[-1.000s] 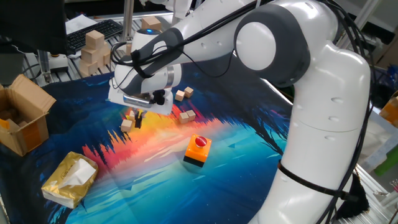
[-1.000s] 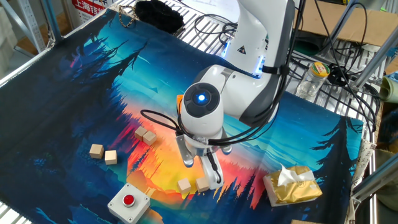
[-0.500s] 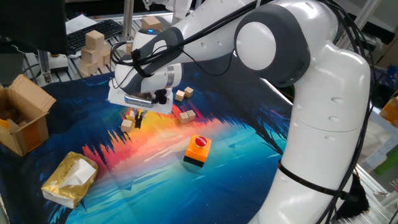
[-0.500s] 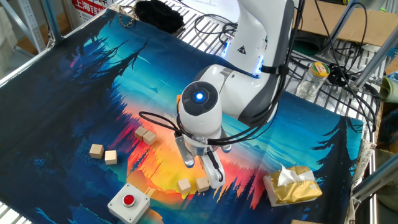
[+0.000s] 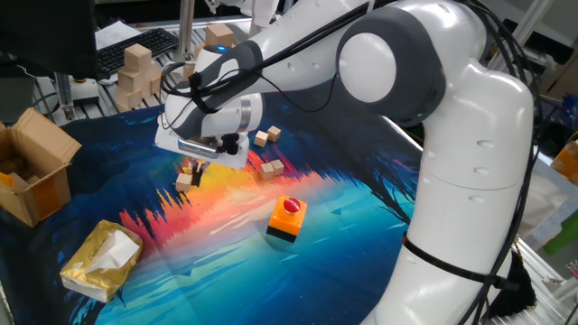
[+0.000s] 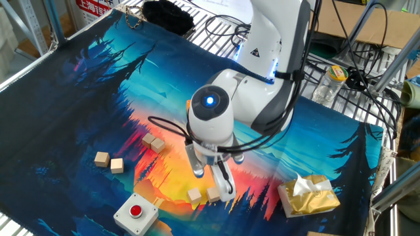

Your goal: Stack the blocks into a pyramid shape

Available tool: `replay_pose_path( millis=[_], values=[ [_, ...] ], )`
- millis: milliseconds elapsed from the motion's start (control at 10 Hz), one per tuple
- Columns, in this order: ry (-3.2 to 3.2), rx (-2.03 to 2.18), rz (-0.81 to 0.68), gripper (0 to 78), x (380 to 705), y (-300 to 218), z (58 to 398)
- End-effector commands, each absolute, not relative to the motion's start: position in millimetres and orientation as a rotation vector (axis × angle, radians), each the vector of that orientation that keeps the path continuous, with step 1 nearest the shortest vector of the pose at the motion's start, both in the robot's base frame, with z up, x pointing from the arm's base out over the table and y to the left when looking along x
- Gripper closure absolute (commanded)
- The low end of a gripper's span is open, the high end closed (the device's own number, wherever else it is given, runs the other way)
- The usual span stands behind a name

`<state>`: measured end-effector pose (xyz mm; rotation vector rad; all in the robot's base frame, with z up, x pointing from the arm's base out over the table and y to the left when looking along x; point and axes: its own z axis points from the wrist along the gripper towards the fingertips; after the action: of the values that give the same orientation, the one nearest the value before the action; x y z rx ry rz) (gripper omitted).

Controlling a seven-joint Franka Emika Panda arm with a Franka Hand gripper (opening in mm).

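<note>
Sunset-coloured cloth covers the bench, and the pincer (image 6: 210, 179) hangs just over two blocks slightly apart, whether gripping one I cannot tell, probably forming a pyramid base while two other pairs (image 6: 154, 142) (image 6: 109, 161) wait beyond the pincer.

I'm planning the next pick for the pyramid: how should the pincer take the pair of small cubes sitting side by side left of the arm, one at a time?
Come straight down from above on the outer cube of the pair, closing on the two side faces that don't face its neighbour. Those flat, parallel faces are free; the mat around them looks open. The pincer is low over another pair.
</note>
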<state>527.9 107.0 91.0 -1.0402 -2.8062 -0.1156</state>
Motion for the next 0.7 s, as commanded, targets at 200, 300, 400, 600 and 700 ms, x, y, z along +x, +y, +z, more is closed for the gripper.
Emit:
replay_pose_path(
  millis=[200,300,400,600,700],
  values=[
    [-2.807,-1.045,-0.119,0.3,542.5,110.1,93.9],
    [-2.807,-1.045,-0.119,0.3,542.5,110.1,93.9],
    [-2.807,-1.045,-0.119,0.3,542.5,110.1,93.9],
    [-2.807,-1.045,-0.119,0.3,542.5,110.1,93.9],
    [-2.807,-1.045,-0.119,0.3,542.5,110.1,93.9]
  ],
)
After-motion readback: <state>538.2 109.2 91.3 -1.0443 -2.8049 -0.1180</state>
